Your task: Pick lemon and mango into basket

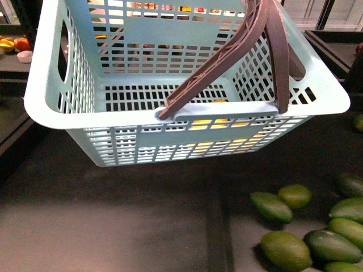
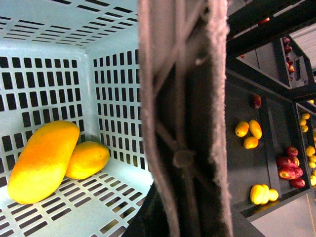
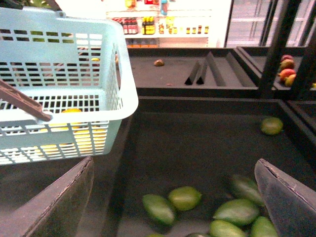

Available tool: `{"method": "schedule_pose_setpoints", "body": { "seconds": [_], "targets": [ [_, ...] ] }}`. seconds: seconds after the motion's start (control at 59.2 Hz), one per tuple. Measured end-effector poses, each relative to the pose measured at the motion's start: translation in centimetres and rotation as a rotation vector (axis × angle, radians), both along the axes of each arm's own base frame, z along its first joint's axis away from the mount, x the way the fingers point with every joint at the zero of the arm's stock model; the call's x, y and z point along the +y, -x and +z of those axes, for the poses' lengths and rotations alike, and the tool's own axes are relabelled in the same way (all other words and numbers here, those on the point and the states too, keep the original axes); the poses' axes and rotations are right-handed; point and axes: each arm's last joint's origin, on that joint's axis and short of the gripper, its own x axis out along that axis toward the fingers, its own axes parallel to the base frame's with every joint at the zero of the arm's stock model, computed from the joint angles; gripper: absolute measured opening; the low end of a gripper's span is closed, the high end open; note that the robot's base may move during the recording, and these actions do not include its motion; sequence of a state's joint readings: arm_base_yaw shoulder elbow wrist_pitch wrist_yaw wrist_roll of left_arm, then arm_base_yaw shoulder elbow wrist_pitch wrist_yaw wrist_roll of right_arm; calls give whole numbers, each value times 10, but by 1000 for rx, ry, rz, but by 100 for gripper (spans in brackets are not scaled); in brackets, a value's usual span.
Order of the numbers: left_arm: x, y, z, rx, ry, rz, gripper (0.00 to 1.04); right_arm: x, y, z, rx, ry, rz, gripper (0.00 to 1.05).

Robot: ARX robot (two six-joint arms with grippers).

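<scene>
Basket (image 1: pixel 187 116) raised above dark display tray (image 1: pixel 113 226), carried by handles (image 1: pixel 266 51). Inside, against near wall: mango (image 2: pixel 42 160) touching smaller yellow fruit, likely lemon (image 2: pixel 88 159). Left jaws: cannot tell, handles block view. Right gripper (image 3: pixel 173 197) spread wide, empty, over green mangoes (image 3: pixel 185 197) beside basket. Risk: basket tilt rolling fruit; handle slip dropping load.

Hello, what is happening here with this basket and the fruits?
A two-armed robot is gathering fruit into a light turquoise basket, which hangs above a dark display bin. The mango already lies on the basket floor, with a smaller yellow fruit touching it. The left wrist view looks down past the grey-brown handles, though its gripper itself is not visible. The right gripper is open, hovering over the green fruits in the bin.
</scene>
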State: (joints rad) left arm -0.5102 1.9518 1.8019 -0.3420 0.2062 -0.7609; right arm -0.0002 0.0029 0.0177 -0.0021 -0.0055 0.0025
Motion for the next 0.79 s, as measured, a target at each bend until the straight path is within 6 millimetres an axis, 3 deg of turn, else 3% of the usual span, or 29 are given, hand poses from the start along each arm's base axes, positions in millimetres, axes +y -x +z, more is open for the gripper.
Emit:
{"method": "schedule_pose_setpoints", "body": {
  "seconds": [0.135,0.236,0.304,0.371,0.523,0.642,0.794],
  "targets": [
    [10,-6,0,-9,-14,47,5,0,0,0,1,0,0,96],
    [7,-4,0,-11,-39,58,5,0,0,0,0,0,-2,96],
    [4,-8,-3,36,-162,298,5,0,0,0,0,0,-3,96],
    [4,-26,-14,50,-178,564,5,0,0,0,0,0,-5,96],
    [56,-76,-54,131,-94,813,5,0,0,0,0,0,-6,96],
    [90,-94,-79,206,-1,947,5,0,0,0,0,0,-5,96],
    [97,-104,-106,273,151,1018,5,0,0,0,0,0,-5,96]
  ]
}}
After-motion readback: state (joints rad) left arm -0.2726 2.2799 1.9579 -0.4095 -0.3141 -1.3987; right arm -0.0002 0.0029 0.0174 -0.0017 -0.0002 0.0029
